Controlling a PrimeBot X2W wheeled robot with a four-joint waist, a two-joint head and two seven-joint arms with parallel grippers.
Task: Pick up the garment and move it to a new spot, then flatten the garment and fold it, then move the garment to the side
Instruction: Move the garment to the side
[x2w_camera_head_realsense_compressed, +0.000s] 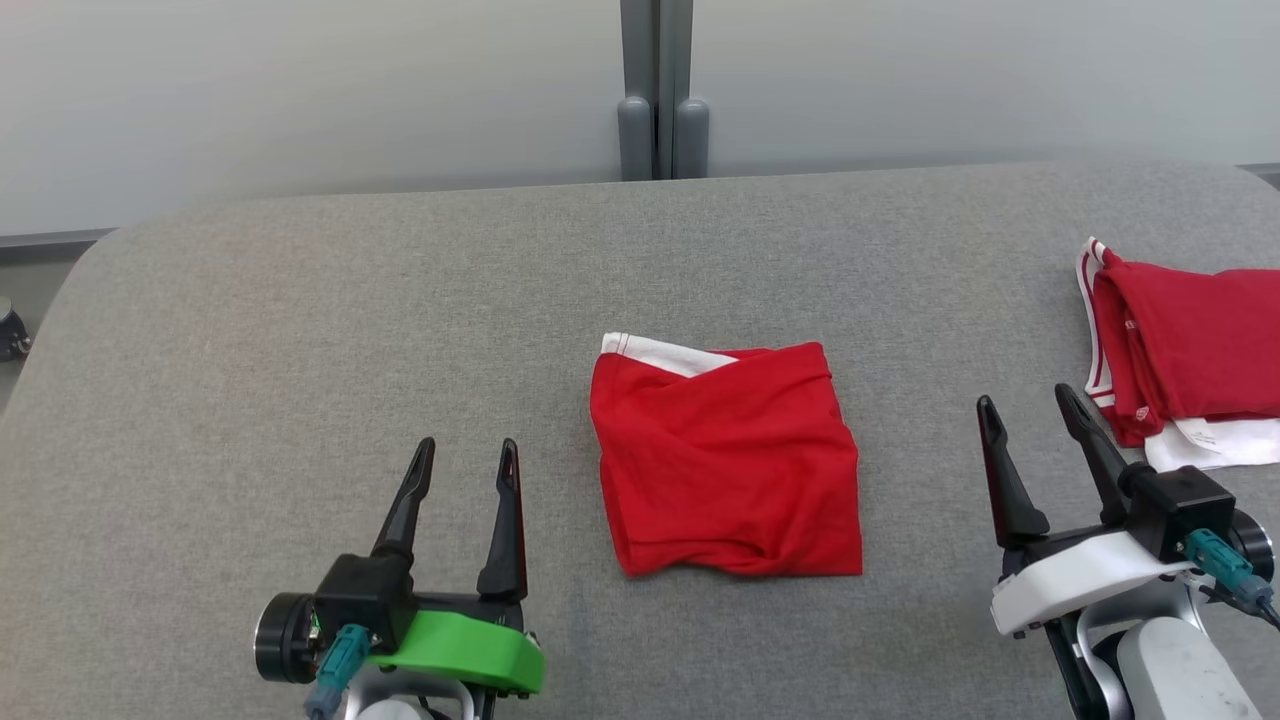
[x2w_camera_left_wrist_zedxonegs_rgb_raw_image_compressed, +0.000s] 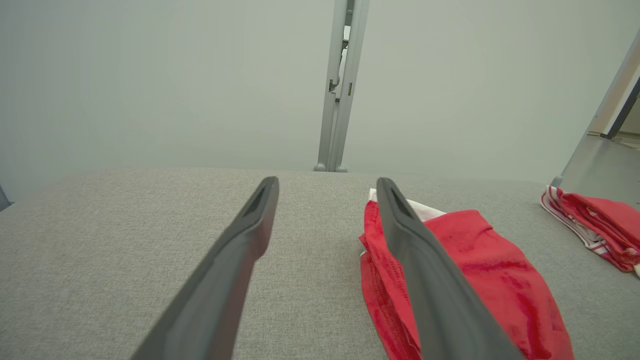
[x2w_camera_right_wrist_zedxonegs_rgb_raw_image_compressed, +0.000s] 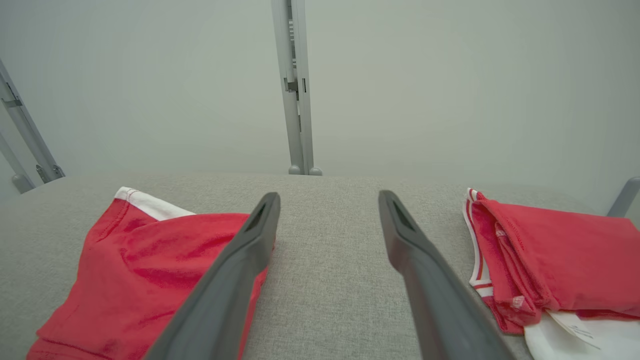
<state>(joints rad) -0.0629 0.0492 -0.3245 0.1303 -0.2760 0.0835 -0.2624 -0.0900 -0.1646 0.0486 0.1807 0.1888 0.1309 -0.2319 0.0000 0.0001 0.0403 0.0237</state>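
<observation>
Fingers (x2w_camera_head_realsense_compressed: 505, 520) first: standing wide apart on both grippers, clamping on nothing, touching nothing.

Guessing at progress now, and looking pretty far along tbh. Spotting the red cloth garment with the white band (x2w_camera_head_realsense_compressed: 730, 470) just past the fingertips, lying in the middle of the grey fabric-covered table (x2w_camera_head_realsense_compressed: 300, 330) as a compact, squarish packet. Showing doubled-over layers along the near edge and the white band peeking out at the far left corner, so reading the pick-up, the flattening and the folding as done. Not looking super crisp though, with a few soft wrinkles running across the top. Leaving just the last bit, by my guess: shifting the packet off to the side. Maybe heading right, going by the other folded red garment with striped white trim (x2w_camera_head_realsense_compressed: 1190, 340) lying at the table's right edge, well apart from the middle packet.

Pose-wise: holding the left gripper (x2w_camera_head_realsense_compressed: 468, 450), green wrist cover and all, low at the near left, beside the packet but apart from it. Holding the right gripper (x2w_camera_head_realsense_compressed: 1027, 398), white cover, between the packet and the right-hand pile, closer to the pile. Pointing both pairs away from the robot, low over the tabletop, toward the grey upright post (x2w_camera_head_realsense_compressed: 660, 100) at the back.
</observation>
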